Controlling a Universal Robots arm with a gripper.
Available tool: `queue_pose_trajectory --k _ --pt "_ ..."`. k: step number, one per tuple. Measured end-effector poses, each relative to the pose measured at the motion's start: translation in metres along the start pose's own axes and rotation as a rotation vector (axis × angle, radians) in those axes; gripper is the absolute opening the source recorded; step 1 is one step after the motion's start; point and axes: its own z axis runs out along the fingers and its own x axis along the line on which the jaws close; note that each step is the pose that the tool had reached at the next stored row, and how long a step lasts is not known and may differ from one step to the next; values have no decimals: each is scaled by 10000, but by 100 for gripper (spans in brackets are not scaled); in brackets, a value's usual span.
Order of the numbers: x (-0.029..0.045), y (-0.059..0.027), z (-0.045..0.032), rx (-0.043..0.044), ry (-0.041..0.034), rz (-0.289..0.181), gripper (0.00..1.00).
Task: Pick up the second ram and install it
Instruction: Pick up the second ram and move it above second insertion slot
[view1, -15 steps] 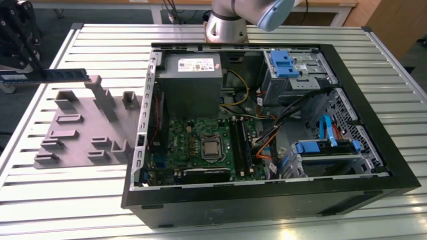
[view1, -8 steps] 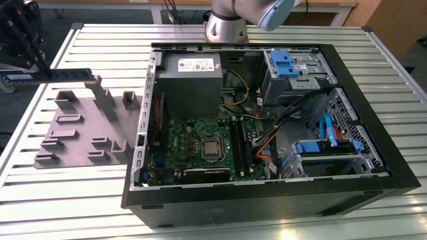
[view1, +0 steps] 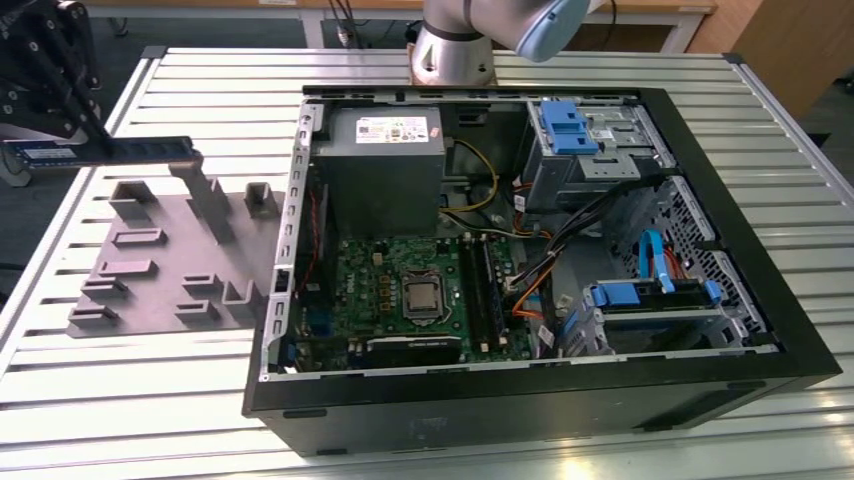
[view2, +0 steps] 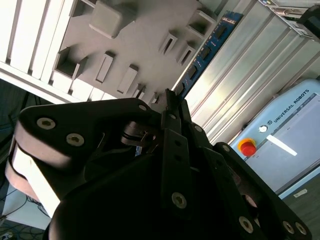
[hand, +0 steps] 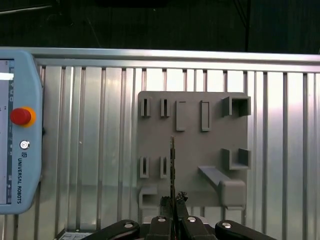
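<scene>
Now your black claw (hand: 173, 200) is clamped tight on the long blue-green circuit-board ram strip (view1: 150, 150). It holds the strip in the air above the grey moulded holder plate (view1: 160, 260), near the slatted metal bench's (view1: 227, 100) corner at the exterior view's upper left.

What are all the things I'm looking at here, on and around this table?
table: one, silver, slatted, under everything
computer case: one, black, side open, mid-table
motherboard: one, green, inside the case
power supply: one, grey, inside the case
drive-bay clips: two, blue, in the case at the exterior view's right
fixture plate: one, grey, on the table at the exterior view's left of the case
teach pendant: one, pale blue with a red button, on the table beside the plate
second ram: one, blue-green with black chips, held above the plate
arm base: one, grey, behind the case
gripper: one, black, shut on the second ram
</scene>
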Motion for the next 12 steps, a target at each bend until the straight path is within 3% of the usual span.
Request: queue_pose_trajectory --k 12 --pt "0 -52 -1 1 -7 1 14"
